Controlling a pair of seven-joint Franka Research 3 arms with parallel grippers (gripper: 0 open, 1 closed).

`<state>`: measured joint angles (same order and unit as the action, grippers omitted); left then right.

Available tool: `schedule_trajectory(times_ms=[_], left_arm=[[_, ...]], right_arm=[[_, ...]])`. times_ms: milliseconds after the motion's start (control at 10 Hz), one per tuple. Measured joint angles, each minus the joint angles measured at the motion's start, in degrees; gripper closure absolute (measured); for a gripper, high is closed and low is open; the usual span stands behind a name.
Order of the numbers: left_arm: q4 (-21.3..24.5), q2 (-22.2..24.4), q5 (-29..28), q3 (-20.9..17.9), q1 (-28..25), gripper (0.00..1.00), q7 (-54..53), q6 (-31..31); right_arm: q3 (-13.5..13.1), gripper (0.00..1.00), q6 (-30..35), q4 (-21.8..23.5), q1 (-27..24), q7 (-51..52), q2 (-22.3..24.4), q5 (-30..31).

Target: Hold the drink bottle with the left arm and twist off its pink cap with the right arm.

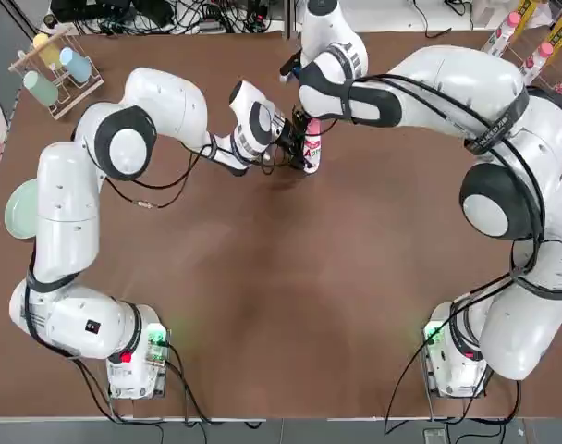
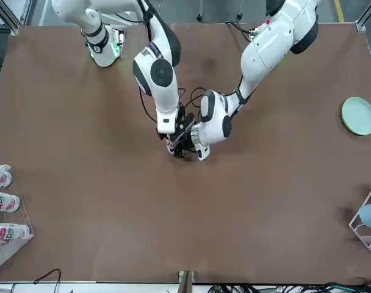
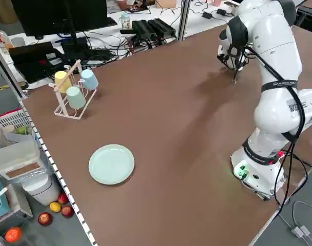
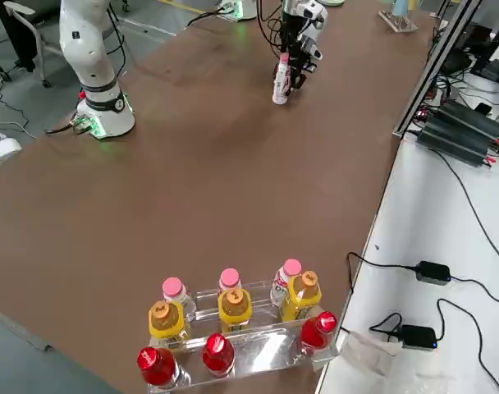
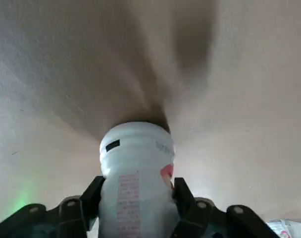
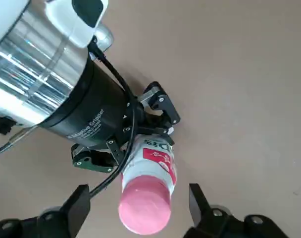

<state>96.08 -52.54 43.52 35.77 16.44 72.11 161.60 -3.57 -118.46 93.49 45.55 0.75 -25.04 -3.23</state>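
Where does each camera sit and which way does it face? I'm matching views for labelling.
Top: overhead, looking down; both arms meet at the drink bottle.
Front: across the table, facing the robot; arms mirrored.
Left side: raised, shows the left arm.
Right side: raised, behind a bottle rack.
Left wrist: left gripper clamps the bottle.
Right wrist: right gripper open around the pink cap.
All but the left side view show the bottle.

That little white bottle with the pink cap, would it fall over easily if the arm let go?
Probably yes: the drink bottle is tall and slim on a narrow base, so a nudge could tip it. It looks like smooth plastic, likely light and a bit slippery. For now the left gripper clamps its body.
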Motion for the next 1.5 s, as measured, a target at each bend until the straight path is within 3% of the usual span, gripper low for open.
schedule_trajectory(times_ms=[300,1100,1500], left_arm=[[-0.01,0.00,0.00,0.00,0.00,0.37,0.00,0.00],[-0.02,-0.01,0.00,0.00,0.00,0.37,0.00,-0.01],[-0.02,-0.01,0.00,0.00,0.00,0.37,0.00,-0.01]], right_arm=[[-0.89,0.12,2.10,-0.07,-0.80,-6.77,2.23,-0.08],[-0.66,0.14,2.42,0.23,-0.72,-43.43,3.51,-0.42],[-0.62,0.17,2.23,0.56,-0.69,-47.73,3.40,-3.87]])
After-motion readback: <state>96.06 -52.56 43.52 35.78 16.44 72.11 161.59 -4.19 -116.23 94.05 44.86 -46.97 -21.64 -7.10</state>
